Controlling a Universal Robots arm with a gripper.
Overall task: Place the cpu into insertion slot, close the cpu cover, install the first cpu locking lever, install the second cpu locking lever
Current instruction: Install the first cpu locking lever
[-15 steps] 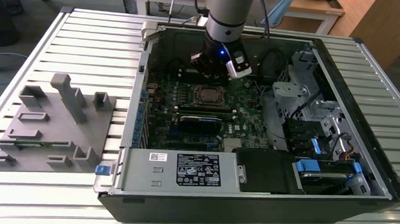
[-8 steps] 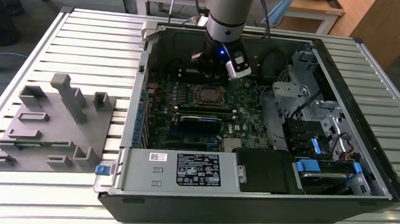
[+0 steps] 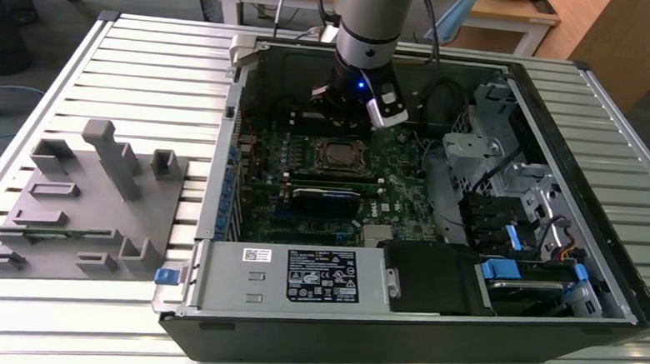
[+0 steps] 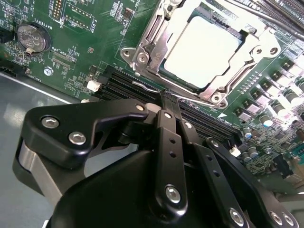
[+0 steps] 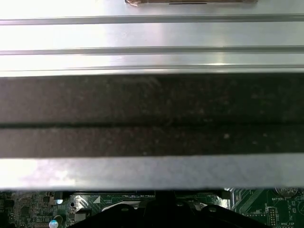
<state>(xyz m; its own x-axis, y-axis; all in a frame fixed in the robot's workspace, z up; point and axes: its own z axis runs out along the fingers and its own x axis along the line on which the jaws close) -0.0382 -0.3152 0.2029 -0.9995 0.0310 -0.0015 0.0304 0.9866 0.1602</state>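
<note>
One gripper (image 4: 167, 98) had its two fingers pressed together, empty. One cpu (image 4: 202, 50) lay flat, square, no long axis, in the insertion slot (image 4: 207, 10) under one cpu cover (image 4: 251, 47). In the exterior view the gripper hung at its twelve o'clock.

Table: the ribbed silver metal table (image 3: 143, 47) bears the open black steel computer case (image 3: 405, 349); the grey moulded plastic fixture block (image 3: 79, 202) stands just beside the case, on the exterior view's left.
Board: the green circuit board (image 3: 398, 165) lies flat inside the case.
Socket: the square metal-rimmed insertion slot (image 4: 216, 97) sits mid-board.
Chip: the flat square silver-grey cpu (image 4: 204, 50) lies in the slot.
Cover: the thin silvery frame-shaped cpu cover (image 4: 149, 45) lies down around the chip.
Memory slots: the long narrow black memory slots (image 4: 126, 85) run between the socket and the black-fingered gripper (image 4: 167, 97).
</note>
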